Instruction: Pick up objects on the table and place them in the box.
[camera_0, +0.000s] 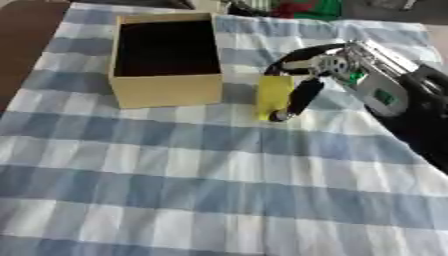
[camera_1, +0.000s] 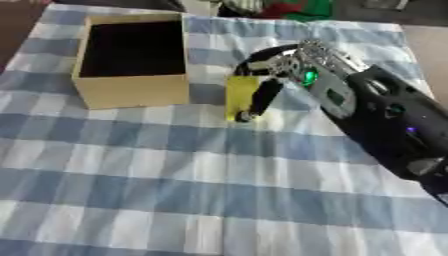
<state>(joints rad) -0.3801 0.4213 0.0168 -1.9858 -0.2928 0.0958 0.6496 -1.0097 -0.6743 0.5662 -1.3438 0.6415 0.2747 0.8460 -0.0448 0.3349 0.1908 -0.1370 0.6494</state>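
An open cardboard box with a dark inside stands on the checked cloth at the upper left. Just to its right a yellow flat object stands upright, a little apart from the box. My right hand comes in from the right and is curled round that yellow object, with a dark finger lying down its front face. The yellow object's lower edge is at or just above the cloth; I cannot tell which. My left hand shows in neither view.
A blue and white checked cloth covers the table. Red and green things lie beyond the far edge. My right forearm crosses the right side.
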